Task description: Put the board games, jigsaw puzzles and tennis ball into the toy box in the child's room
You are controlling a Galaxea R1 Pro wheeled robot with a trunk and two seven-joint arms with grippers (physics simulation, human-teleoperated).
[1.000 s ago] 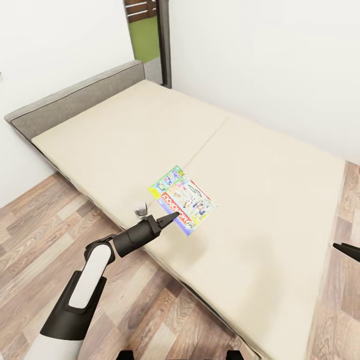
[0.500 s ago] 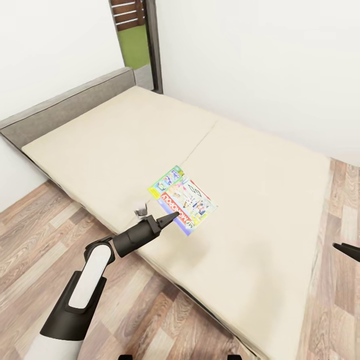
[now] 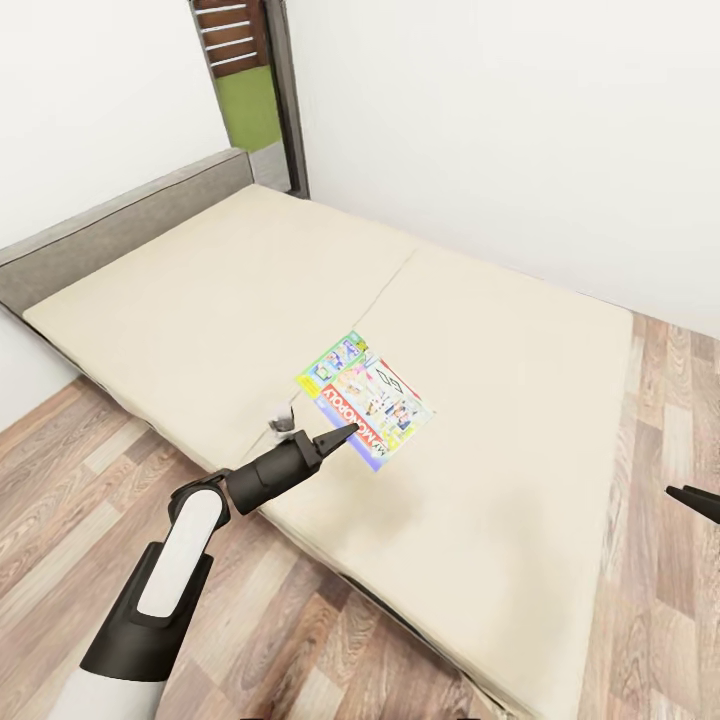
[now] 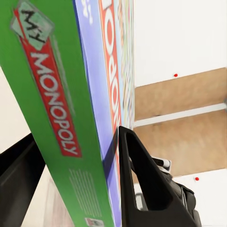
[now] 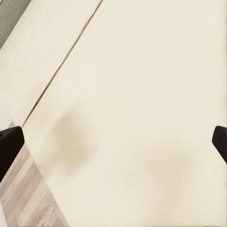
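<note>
The left arm reached forward, its gripper (image 3: 345, 432) clamped on the Monopoly box (image 3: 366, 398); the right gripper (image 5: 113, 142) stood spread wide.

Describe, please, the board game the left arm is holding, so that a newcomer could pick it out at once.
Start at the wide cream bed with its grey headboard. Above its near edge, the left end effector grips the flat Monopoly box by one edge. Its green side with a red "Monopoly" banner and busy, colourful lid stand out against the plain mattress.

Bed top: bare mattress (image 3: 300, 290), open all round the held Monopoly box (image 3: 365, 400)
Blockers: headboard (image 3: 110, 235) and wall (image 3: 520, 130) along the far edges
Floor (image 3: 60, 470): open beside the bed
</note>
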